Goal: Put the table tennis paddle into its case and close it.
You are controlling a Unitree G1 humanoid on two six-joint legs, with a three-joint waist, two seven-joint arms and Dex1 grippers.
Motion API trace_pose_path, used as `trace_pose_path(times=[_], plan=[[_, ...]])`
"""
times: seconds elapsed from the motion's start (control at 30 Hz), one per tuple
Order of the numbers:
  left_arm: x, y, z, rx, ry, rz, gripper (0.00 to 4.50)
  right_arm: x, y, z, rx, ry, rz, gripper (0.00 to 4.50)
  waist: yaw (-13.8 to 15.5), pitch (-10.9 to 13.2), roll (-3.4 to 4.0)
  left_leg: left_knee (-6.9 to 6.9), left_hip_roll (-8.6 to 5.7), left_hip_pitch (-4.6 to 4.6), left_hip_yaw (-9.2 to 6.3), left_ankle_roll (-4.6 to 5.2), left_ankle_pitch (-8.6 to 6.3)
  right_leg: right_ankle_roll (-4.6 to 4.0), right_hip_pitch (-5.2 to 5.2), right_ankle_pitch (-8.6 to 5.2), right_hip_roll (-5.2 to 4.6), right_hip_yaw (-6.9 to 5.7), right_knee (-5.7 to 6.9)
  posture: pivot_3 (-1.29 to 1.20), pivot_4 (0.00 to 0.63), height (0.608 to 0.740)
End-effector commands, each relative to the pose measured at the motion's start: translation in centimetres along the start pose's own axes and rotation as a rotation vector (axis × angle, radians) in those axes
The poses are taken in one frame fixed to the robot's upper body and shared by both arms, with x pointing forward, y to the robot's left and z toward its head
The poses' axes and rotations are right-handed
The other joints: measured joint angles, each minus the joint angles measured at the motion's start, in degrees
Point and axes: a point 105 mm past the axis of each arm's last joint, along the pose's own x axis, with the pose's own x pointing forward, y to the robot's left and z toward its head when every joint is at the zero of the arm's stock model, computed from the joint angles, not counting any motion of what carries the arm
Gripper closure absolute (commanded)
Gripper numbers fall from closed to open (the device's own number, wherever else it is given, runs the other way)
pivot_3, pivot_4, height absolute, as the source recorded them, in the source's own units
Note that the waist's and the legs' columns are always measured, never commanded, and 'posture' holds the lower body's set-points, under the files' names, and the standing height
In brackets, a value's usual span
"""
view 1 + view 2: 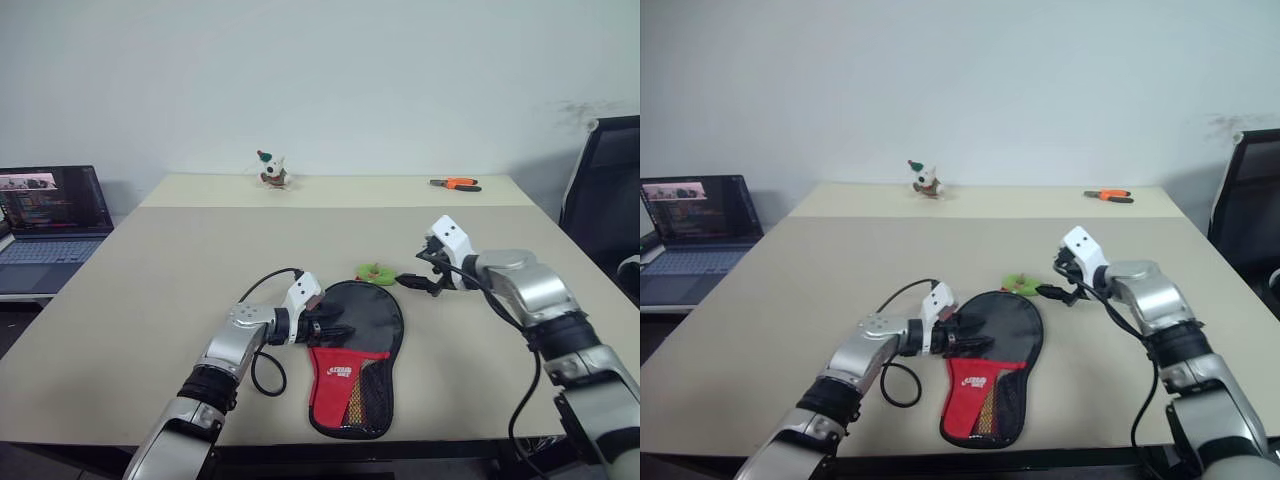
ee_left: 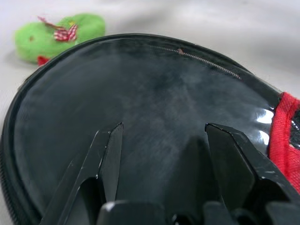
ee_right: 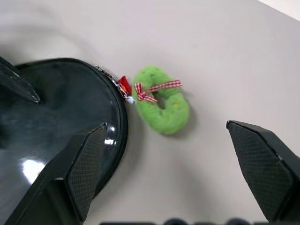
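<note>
Two arms reach inward: left gripper (image 1: 332,330), fingers (image 2: 105,159) spread, low over the case (image 1: 352,360) on the counter (image 1: 150,290); right gripper (image 1: 418,272) gapes above the green felt wreath (image 3: 161,105).

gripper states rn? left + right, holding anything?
Left end effector: open, fingers spread over the case, gripping nothing.
Right end effector: wide open, empty, above the table near the green felt wreath.
</note>
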Motion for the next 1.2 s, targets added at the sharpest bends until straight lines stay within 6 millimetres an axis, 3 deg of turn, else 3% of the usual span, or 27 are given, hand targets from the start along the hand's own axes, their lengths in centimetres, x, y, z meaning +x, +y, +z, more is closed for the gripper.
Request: trace_pose_path(times=[0.03,0.17,0.63,0.77,1.1,1.2], plan=[[0.5,-0.5,0.2,0.022,0.005,-0.032,1.49,0.9,-1.2,1.0,-0.205,-0.008,-0.06,0.0,-0.03,0.02,0.02,0.0,0.0,0.0,0.0,0.0,0.0,0.0,0.0,0.0,-0.01,0.0,0.0,0.0,0.15,0.74],[0.5,-1.0,0.1,0.025,0.007,-0.055,1.49,2.3,-1.6,0.2,-0.46,0.049,-0.078,0.0,-0.05,0.02,0.03,0.0,-0.01,-0.01,0.02,0.0,0.0,0.0,-0.01,0.0,-0.02,0.01,-0.01,0.0,0.15,0.74],[0.1,-0.9,0.3,0.023,0.011,-0.053,1.49,5.2,0.4,1.2,-0.734,-0.007,-0.086,0.0,-0.12,0.04,0.07,-0.01,0.1,0.0,0.05,-0.02,0.01,-0.01,-0.04,0.01,-0.09,0.07,0.04,0.0,0.15,0.74],[0.1,-1.0,0.3,0.03,0.02,-0.065,1.45,5.6,0.6,1.1,-0.786,0.009,-0.104,0.88,-0.13,0.04,0.07,-0.01,0.09,0.01,0.06,-0.02,0.01,-0.01,-0.04,0.01,-0.11,0.08,0.04,0.0,0.15,0.74],[0.2,-1.4,0.3,0.046,0.032,-0.101,1.45,5.4,0.2,-0.9,-0.791,0.118,-0.065,4.44,-0.14,0.04,0.08,-0.01,0.07,0.02,0.07,-0.02,0.01,-0.01,-0.04,0.01,-0.1,0.08,0.05,0.0,0.15,0.74],[0.2,-1.4,0.3,0.049,0.034,-0.104,1.45,5.4,0.2,-0.9,-0.79,0.119,-0.061,4.48,-0.14,0.04,0.08,0.0,0.07,0.02,0.07,-0.02,0.01,-0.01,-0.04,0.01,-0.1,0.09,0.06,0.0,0.15,0.74]])
